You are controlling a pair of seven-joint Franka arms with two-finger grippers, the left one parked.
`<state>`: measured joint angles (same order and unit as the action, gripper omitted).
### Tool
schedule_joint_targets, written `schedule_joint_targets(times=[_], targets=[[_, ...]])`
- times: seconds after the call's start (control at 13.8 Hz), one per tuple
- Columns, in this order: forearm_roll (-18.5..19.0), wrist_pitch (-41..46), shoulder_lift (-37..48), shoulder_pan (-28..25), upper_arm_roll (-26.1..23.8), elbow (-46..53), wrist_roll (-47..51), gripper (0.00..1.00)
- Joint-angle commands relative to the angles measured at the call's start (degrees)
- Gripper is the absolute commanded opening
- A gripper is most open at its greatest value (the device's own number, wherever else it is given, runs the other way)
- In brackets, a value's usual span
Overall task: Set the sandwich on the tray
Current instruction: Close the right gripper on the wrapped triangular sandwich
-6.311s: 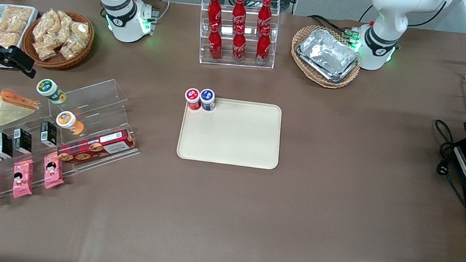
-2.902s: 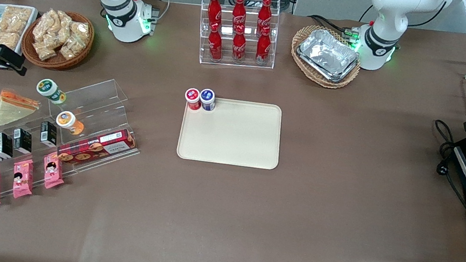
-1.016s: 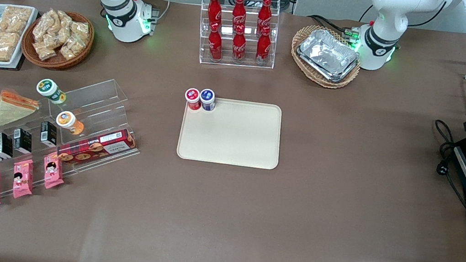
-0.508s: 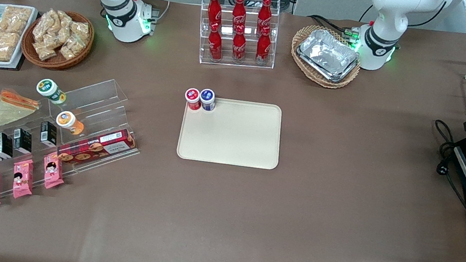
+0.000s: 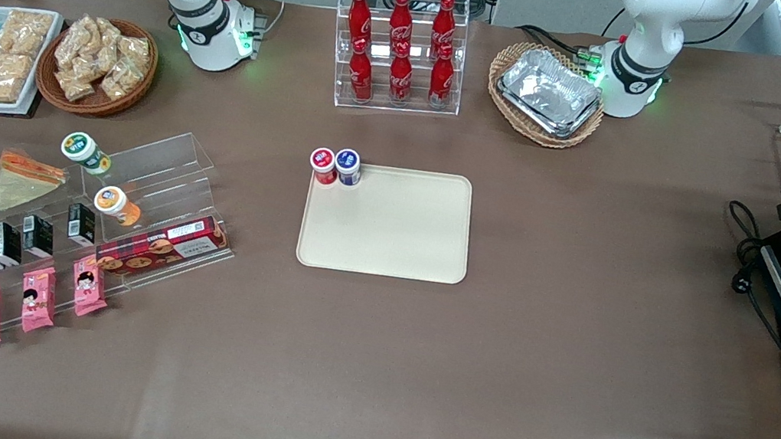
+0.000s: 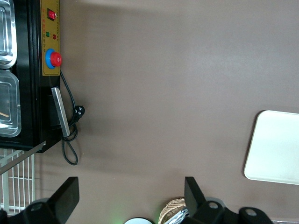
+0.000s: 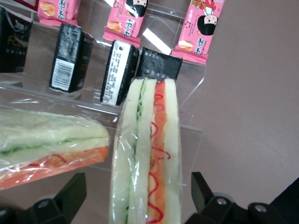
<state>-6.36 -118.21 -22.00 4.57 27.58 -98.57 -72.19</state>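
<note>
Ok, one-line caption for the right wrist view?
Open gripper straddling the wrapped sandwich, one finger on each side, before the grasp.

The front view looked steeply down on the whole desk (image 5: 372, 341). The right wrist view sat close above the sandwich (image 7: 148, 154), between the open gripper (image 7: 140, 207) fingers. The left wrist view shared the tray (image 6: 276, 148).

The sandwich (image 7: 147, 154) is wrapped in glossy clear film; the tray (image 5: 387, 221) is smooth matt plastic; the bench (image 5: 418, 347) is covered in matt brown sheet.
</note>
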Motion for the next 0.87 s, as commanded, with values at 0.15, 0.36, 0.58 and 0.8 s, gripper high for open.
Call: schedule_joint_targets(times=[0.15, 0.36, 0.58, 0.8], targets=[[-3.8, -1.2, -1.7, 1.0, 0.2, 0.6, -3.0, 1.00], [-3.8, -1.1, -2.0, 1.3, 0.2, 0.4, -3.1, 0.89], [-3.8, -0.4, -2.0, 1.5, 0.2, 0.6, -3.6, 0.47], [-3.2, 1.9, -1.0, 1.1, 0.2, 1.8, -3.7, 0.26]])
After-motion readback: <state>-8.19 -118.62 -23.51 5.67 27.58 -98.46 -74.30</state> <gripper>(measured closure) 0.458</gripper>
